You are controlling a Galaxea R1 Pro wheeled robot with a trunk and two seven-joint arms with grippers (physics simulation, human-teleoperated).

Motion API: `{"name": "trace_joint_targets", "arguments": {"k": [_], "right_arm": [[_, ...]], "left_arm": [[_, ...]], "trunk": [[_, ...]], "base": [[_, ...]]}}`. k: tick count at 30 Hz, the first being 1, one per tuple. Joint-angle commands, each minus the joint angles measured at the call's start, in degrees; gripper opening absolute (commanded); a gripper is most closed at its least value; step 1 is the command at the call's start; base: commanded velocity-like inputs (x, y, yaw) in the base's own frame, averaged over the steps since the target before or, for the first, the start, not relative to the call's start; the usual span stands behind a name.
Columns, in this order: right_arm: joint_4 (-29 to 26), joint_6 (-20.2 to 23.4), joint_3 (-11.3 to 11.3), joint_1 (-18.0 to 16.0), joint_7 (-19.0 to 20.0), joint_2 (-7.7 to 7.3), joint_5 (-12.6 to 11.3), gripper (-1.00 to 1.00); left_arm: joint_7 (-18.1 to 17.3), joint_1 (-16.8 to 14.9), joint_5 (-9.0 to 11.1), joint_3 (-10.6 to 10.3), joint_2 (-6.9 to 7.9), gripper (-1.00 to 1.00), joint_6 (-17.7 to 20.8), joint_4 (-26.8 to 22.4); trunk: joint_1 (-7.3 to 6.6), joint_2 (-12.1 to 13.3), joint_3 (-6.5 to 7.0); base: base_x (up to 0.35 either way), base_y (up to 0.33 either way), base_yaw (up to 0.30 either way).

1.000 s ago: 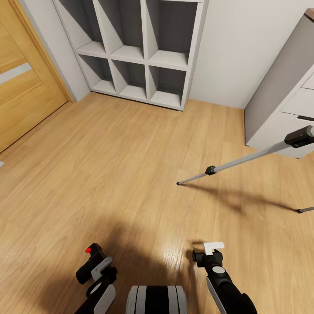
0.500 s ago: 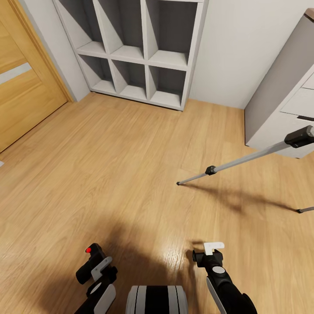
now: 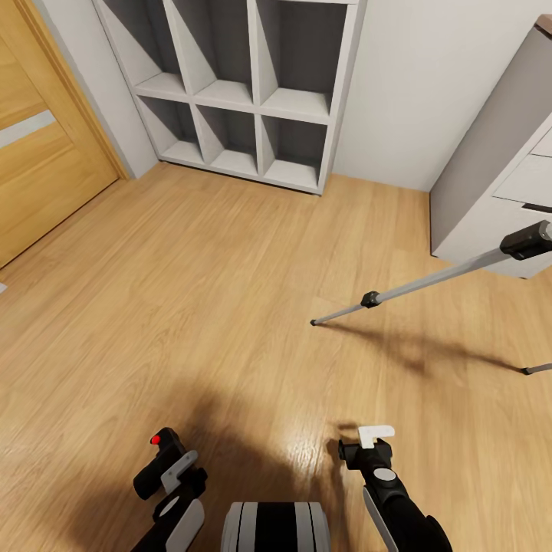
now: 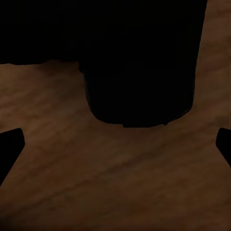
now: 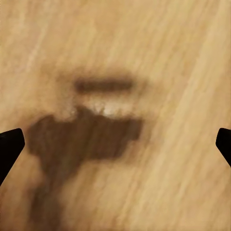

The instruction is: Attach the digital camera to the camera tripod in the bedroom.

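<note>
Down at the head view's lower left, the left claw (image 3: 172,471) is open above the digital camera (image 3: 157,460), a small black body with a red button on top, lying on the wood plank floor (image 3: 192,307). From the left wrist, the camera shows as a dark block (image 4: 139,62) against shadowed floor. The right claw (image 3: 373,438) hangs near the lower middle with its fingers spread wide apart and nothing between them; its wrist view looks down on bare planks and its own shadow (image 5: 86,139).

Well apart from both arms, at the right edge, the camera tripod (image 3: 429,282) stands with one silver leg slanting down to a black foot on the floor, beside the grey counter (image 3: 491,169). Against the far wall, the white cube shelf (image 3: 245,84) has open compartments, all bare. A wooden door (image 3: 38,146) is at the left.
</note>
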Motion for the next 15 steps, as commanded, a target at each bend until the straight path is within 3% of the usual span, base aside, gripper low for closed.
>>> {"name": "trace_joint_targets", "arguments": {"k": [1, 15], "right_arm": [[-0.1, 0.4, 0.2, 0.0, -0.3, -0.02, 0.2, 1.0], [-0.1, 0.4, 0.1, 0.0, -0.4, -0.02, 0.2, 1.0]], "left_arm": [[0.1, 0.0, 0.6, -0.1, 0.0, 1.0, -0.4, 0.0], [0.1, 0.0, 0.8, -0.1, 0.1, 1.0, -0.4, 0.0]], "trunk": [[-0.01, 0.0, -0.03], [-0.01, 0.0, -0.03]], "base": [[0.0, 0.0, 0.0], [0.102, 0.0, 0.0]]}}
